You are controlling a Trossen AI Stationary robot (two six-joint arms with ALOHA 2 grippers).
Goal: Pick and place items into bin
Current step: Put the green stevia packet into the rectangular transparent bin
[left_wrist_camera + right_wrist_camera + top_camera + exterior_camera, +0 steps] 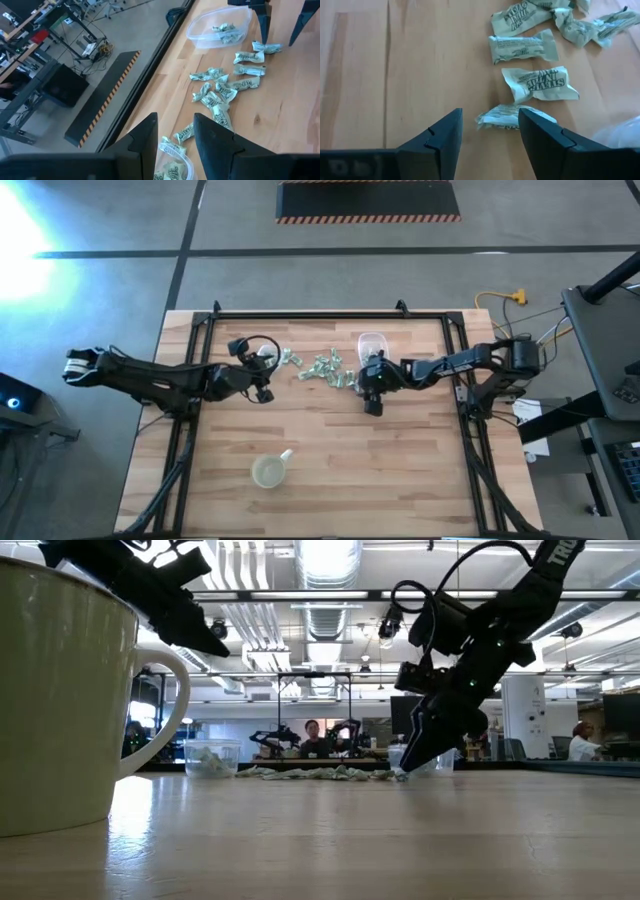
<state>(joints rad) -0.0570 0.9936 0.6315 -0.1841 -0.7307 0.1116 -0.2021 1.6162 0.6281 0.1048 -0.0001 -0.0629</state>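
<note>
Pick step in hand — the right gripper (487, 137) is lowered to the table (400, 470) at the right end of the row of items (325, 368), fingers spread, nothing held. In the right wrist view one wrapped item (512, 116) is seen lying flat just beyond the gap between the fingers, partly behind the fingertips; more wrappers lie farther on.

Next move, judged: the gripper is to be eased forward over that nearest wrapper, closed on it, then lifted to the right bin (371, 343), which sits just beyond the gripper at the table's far side. The wrapper is thin and flat, so a low, squared approach is called for, or it may be pushed along the wood instead of caught.

The left gripper (175, 132) is held above the left bin (175, 162), fingers apart, empty as far as can be told; wrappers are seen inside that bin. The rest of the items are scattered on the table between the two bins, a few already inside the right bin.

Hard to make out — in the high view the left bin is mostly covered by the left gripper and cable, and the items are too small to count. Only an edge of the right bin is caught in the right wrist view. In the low view a cup (60, 690) close to the lens blocks the left side, and the items show only as a thin pale strip. Whether the right fingertips touch the wood cannot be told.
</note>
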